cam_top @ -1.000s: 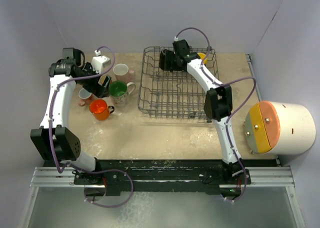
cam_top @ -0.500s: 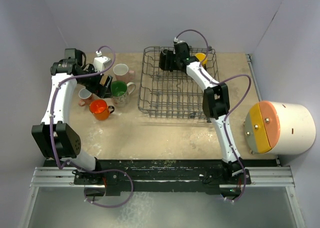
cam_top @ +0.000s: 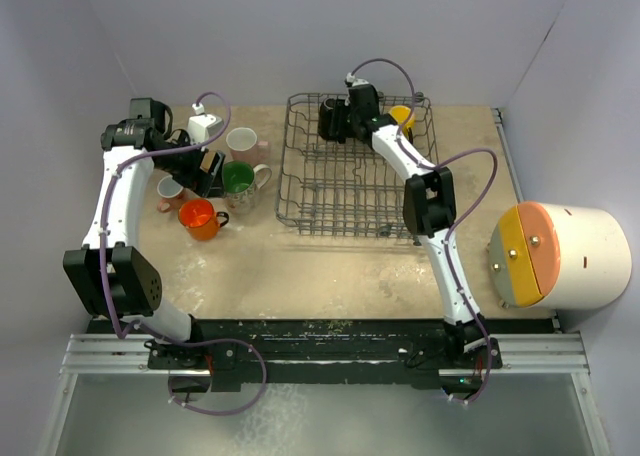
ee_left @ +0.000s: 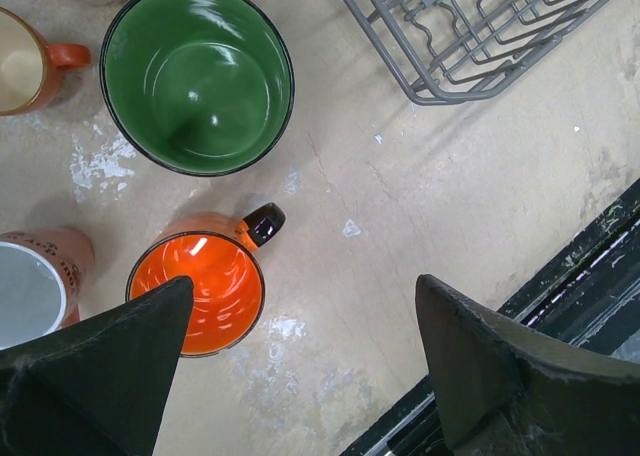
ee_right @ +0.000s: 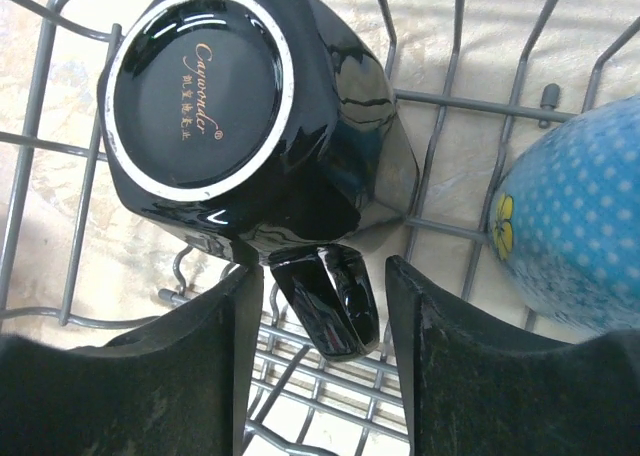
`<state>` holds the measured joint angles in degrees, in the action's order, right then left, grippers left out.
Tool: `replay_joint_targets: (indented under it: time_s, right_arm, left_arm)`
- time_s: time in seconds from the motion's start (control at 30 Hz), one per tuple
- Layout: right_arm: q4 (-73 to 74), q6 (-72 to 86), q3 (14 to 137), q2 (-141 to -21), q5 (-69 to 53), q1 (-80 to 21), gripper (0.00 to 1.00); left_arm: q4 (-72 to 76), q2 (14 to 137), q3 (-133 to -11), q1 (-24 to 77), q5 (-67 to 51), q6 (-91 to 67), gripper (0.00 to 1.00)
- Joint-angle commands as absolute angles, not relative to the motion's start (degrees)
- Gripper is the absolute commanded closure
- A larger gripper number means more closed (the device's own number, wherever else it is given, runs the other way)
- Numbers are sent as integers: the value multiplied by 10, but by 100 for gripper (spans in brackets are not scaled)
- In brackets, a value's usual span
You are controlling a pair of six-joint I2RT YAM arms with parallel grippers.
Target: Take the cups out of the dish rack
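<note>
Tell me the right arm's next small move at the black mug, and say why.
The black mug sits in the dish rack with its base toward the wrist camera. The right tool has a finger on each side of the handle, with small gaps showing, so nothing looks gripped yet. Probably best: close on the handle, then lift.

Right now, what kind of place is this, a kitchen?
Probably a robot test bench, not a kitchen: plain walls box in a table, with a dish rack, mugs and two bolted-down arms.
</note>
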<state>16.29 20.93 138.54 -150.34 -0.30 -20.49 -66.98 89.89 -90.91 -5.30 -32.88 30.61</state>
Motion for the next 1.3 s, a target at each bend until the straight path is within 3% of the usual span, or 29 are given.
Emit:
replay_joint_targets:
  time_s: [0.0,0.17,0.4,0.63,0.83,1.07,1.27]
  right_arm:
    - [135,198,1406,-1507,-11,-202,47]
    - [115,178,1386,-1496,7,-204,56]
    - [96,159,1365,-1473,22,-212,86]
    - [75,105,1342,-1416,72,-239,100]
    - [65,92,1331,-1353,97,-257,100]
    - [82,114,1268,-1251,114,-291,100]
    - [90,258,1122,-1108,7,-307,100]
  left_arm:
    - [-671,893,-934,-56,-353,306,6]
    - [-675,900,-937,-56,-361,301,8]
    - [-676,902,-937,-56,-363,301,10]
    - [-679,895,-929,-56,-369,305,9]
    - [-686,884,-933,-57,-365,329,0]
    - [-634,835,-903,-57,-366,347,1]
    - [-601,823,-888,-57,-409,351,1]
